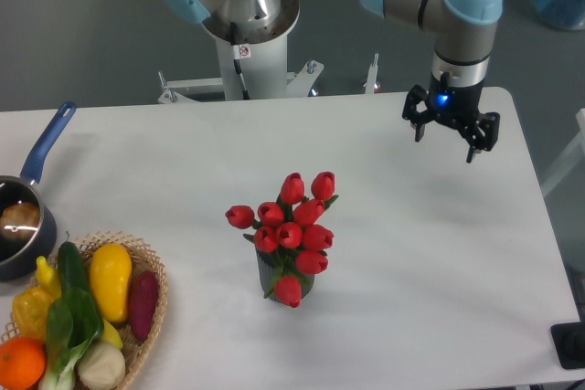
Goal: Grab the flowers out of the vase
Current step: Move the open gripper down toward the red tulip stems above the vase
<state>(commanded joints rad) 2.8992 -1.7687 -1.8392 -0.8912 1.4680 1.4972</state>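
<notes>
Gripper (450,141) hangs empty, jaws spread, far right, well apart from flowers (291,226). Tulips sit mid-table in vase (274,279). You want to swing over, drop straight down, pinch bunched stems, not blooms, lift vertical.

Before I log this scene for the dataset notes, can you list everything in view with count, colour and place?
flowers: one bunch of tulips, red with green leaves, standing in the vase at table centre
vase: one, dark grey, mostly hidden under the blooms
pot: one, dark with blue handle, left edge, something pale inside
wicker basket: one, tan, lower left corner
produce in basket: several pieces, yellow, green, purple, orange, white
table: one, white
second robot base: one, silver and blue, behind table
gripper: one, black, open, empty, above the table's right rear
</notes>
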